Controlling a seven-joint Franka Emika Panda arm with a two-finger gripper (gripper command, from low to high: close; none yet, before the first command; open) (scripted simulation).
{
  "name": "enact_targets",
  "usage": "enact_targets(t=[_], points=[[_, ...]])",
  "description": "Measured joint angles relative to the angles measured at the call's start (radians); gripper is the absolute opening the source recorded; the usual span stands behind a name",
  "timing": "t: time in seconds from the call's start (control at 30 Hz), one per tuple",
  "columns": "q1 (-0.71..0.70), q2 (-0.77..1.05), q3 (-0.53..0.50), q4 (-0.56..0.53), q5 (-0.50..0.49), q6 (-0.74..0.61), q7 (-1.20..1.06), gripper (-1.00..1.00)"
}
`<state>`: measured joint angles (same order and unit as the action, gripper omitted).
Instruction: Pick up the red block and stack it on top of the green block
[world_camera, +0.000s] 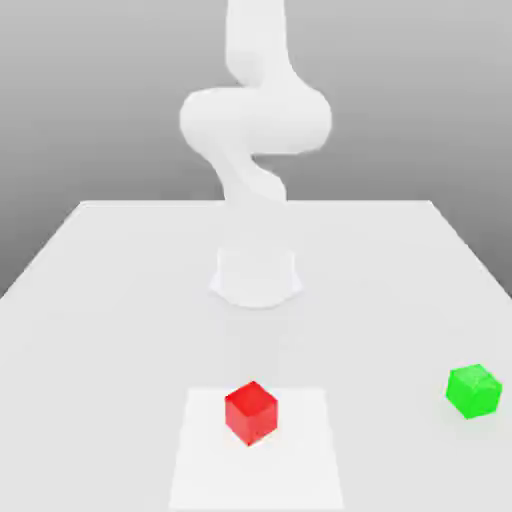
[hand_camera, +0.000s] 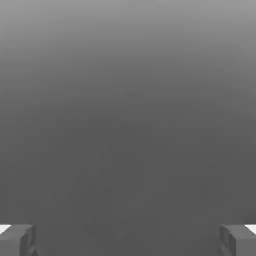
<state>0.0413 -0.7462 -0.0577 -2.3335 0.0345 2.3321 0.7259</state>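
Exterior view: white arm (world_camera: 255, 130) rises from its round base (world_camera: 256, 277) at the middle of the white table (world_camera: 100, 300).
Red block: red block (world_camera: 250, 411) sits on the table near the front edge, straight ahead of the base, on a paler square patch (world_camera: 300, 460).
Green block: green block (world_camera: 473, 390) rests on the table well apart from the red one, toward the exterior view's right.
Progress: nothing lifted yet; by my reading the approach is not yet made.
Risk: a descent off-centre could nudge the red block aside rather than straddle it; the block sits turned corner-on to this camera, so fingers not squared to its faces may pinch the corners and twist it.
Risk, later: a skewed release could let it slide off the green block.
Hand view: gripper (hand_camera: 128, 240) has fingers (hand_camera: 17, 239) spread wide apart, nothing between them, touching nothing.
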Motion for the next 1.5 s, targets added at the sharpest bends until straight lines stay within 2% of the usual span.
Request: enact_targets(t=[0.37, 0.73, 0.97, 1.17, 1.5], points=[[0.168, 0.272, -0.186, -0.147, 0.14, 0.138, -0.319, 0.0], [0.267, 0.54, -0.248, -0.292, 0.212, 0.277, -0.583, 0.0], [0.277, 0.67, -0.246, -0.389, 0.148, 0.377, -0.671, 0.0], [0.251, 0.733, -0.256, -0.462, -0.025, 0.456, -0.653, 0.0], [0.233, 0.798, -0.231, -0.432, -0.015, 0.504, -0.675, 0.0]])
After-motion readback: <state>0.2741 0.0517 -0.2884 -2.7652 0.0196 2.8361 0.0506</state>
